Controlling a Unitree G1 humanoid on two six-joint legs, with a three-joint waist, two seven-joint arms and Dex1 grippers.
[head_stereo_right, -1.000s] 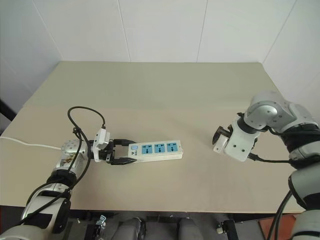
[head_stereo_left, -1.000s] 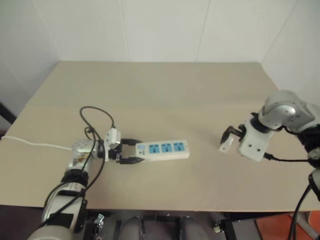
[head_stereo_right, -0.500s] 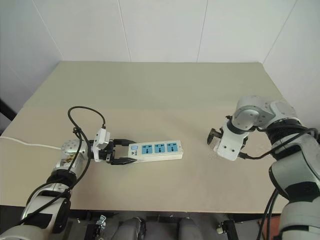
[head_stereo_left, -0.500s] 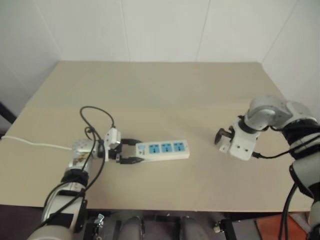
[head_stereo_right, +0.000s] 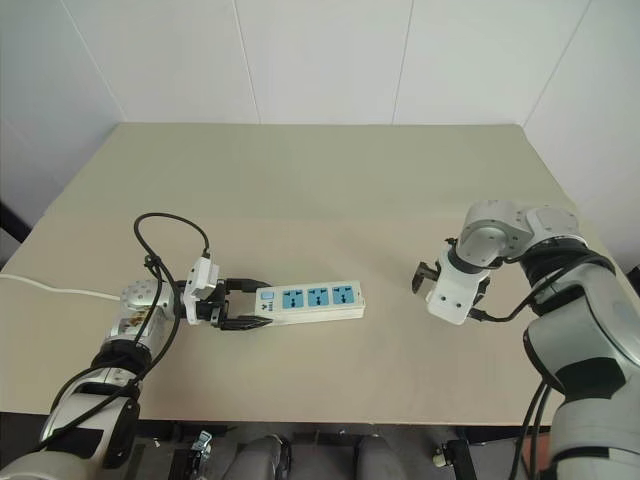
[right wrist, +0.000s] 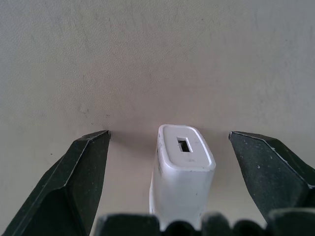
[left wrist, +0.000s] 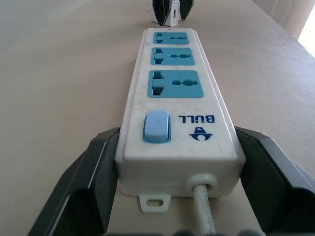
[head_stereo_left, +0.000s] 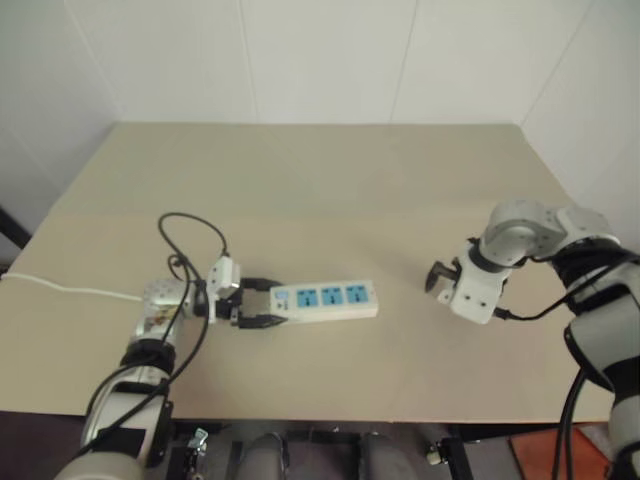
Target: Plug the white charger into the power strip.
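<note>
A: Colours? Power strip point(left wrist: 177, 123) white, three blue socket faces, pale blue switch.
B: Charger point(right wrist: 182, 167) plain white. Fingers point(right wrist: 74, 182) black. Table point(head_stereo_left: 330, 180) beige, walls white.

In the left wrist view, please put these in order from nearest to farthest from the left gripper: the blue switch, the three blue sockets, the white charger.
1. The blue switch, at the power strip's near end, between the left gripper's fingers.
2. The three sockets, in a row along the strip beyond the switch.
3. The white charger, past the strip's far end, between the right gripper's fingers.
</note>
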